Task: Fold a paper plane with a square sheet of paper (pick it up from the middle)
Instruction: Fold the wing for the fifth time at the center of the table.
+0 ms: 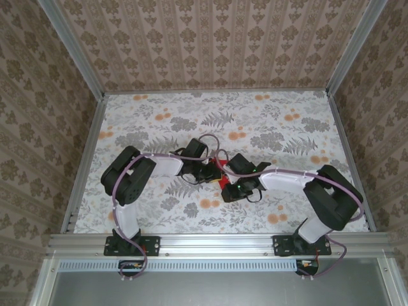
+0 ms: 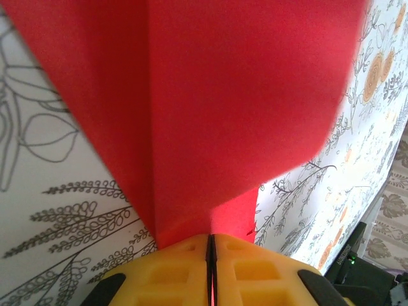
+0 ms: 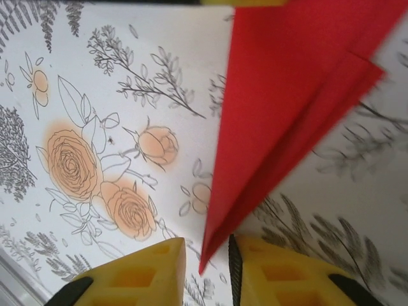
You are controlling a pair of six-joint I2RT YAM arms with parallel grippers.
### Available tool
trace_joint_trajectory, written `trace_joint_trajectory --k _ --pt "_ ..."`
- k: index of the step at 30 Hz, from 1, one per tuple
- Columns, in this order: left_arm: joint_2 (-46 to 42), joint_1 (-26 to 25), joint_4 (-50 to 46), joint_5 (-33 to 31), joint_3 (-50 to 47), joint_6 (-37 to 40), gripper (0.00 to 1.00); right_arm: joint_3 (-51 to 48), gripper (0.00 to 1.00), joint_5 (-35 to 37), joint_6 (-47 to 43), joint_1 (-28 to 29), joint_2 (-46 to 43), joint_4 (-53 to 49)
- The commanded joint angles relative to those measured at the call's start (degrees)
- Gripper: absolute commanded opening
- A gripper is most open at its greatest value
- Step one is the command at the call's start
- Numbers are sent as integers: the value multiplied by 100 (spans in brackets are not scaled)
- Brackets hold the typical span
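Left claw [image 2: 211, 247] pinched shut on thin bright red creased paper sheet [image 2: 242, 95]; right claw [image 3: 207, 252] parted around its tip. Likely light, floppy: hold at crease.

You have nothing to read here: no text, label, brand, number or sign is legible in any view. The red paper [image 2: 242, 95] is plain on every face you can see, and the table [image 1: 159, 121] carries only a printed pattern of flowers and leaves.
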Motion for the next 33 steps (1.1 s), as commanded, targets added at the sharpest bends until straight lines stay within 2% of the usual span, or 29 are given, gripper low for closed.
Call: trace_joint_trajectory --k 1,6,9,14,23,33 --pt "179 52 -389 -169 59 169 10 -294 29 -5 429 -215 -561 315" --pt "173 45 -393 -171 60 177 10 -675 24 -588 1020 -479 -730 1207" --pt "162 54 -385 -189 39 169 10 -717 20 -1028 1332 -496 -453 1866" --pt "162 47 -376 -209 7 143 9 -575 13 -1289 1551 -497 139 2352" --pt "186 41 -384 -278 -47 54 9 -856 10 -1336 1697 -483 488 2529" --pt "235 53 -438 -501 -145 -102 8 -914 10 -1312 1388 -168 384 1795"
